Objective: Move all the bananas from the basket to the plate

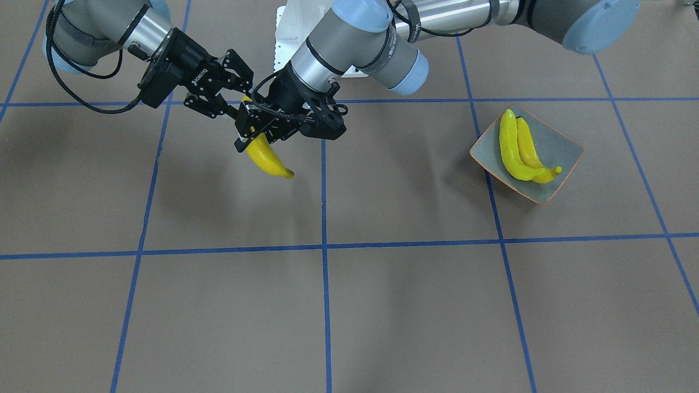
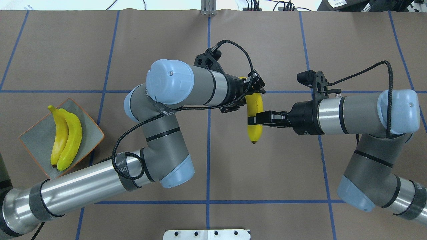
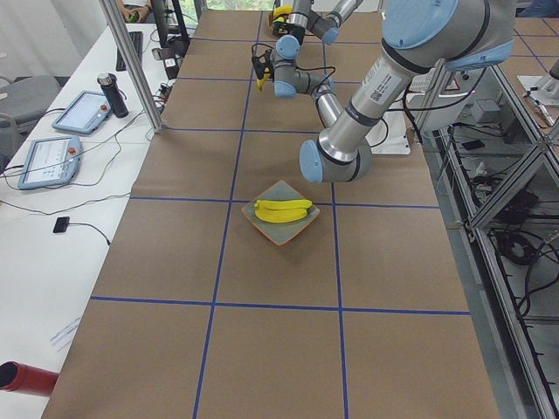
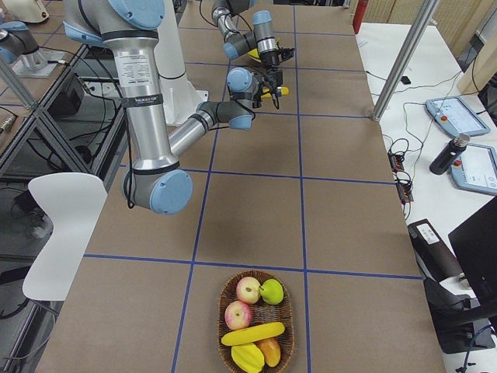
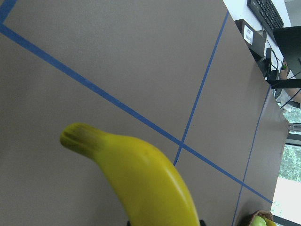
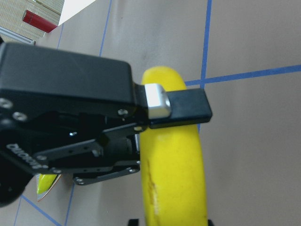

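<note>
The left gripper (image 2: 251,90) and right gripper (image 2: 255,120), both lettered "ROBOTIQ", are at one bright yellow curved banana (image 2: 255,106). Two bananas (image 2: 66,136) lie on the squarish grey-green, orange-rimmed plate (image 2: 36,140).

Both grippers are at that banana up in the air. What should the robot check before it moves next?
1. Grip: left gripper shut on the held banana: ok.
2. Release: right gripper open: cannot tell; its fingertips flank the fruit closely.
3. Space: plate has bare room beside its two bananas: ok.
4. Job finished after this one: not ok; the basket holds another banana.
</note>
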You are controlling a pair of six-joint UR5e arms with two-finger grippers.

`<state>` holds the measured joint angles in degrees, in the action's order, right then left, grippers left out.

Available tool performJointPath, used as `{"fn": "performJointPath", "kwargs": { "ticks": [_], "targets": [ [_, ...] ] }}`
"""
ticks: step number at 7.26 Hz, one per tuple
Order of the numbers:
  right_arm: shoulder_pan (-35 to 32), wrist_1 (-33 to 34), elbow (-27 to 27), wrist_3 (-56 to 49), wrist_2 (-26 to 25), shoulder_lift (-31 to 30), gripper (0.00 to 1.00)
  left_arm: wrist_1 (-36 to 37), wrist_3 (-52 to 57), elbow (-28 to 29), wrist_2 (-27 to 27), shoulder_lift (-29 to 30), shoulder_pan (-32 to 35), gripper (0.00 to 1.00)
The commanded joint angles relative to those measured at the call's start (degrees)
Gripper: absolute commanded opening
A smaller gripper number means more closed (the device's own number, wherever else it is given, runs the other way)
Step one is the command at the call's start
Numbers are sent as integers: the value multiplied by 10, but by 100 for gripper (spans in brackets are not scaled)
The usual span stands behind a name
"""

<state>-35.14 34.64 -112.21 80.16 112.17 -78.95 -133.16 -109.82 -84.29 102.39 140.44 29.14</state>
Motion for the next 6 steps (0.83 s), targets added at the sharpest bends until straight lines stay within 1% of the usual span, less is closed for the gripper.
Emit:
{"fn": "performJointPath", "kwargs": {
  "ticks": [1,2,3,4,5,6],
  "targets": [
    [-20,-4,-31,-1,5,-48,100,3,9,-6,3,-14,3,0],
    [-35,-3,-34,0,0,-65,100,4,38,-36,6,-54,9,0],
    [-48,-4,-32,-1,-1,-86,100,18,97,-93,33,-122,17,0],
    [-56,-3,-28,-1,-3,-93,100,94,154,-134,80,-166,41,0],
    [-56,-3,-26,-1,-28,-96,100,171,230,-175,95,-188,56,0],
    [-56,-4,-19,-1,-40,-97,100,251,300,-219,95,-227,68,0]
  ]
}}
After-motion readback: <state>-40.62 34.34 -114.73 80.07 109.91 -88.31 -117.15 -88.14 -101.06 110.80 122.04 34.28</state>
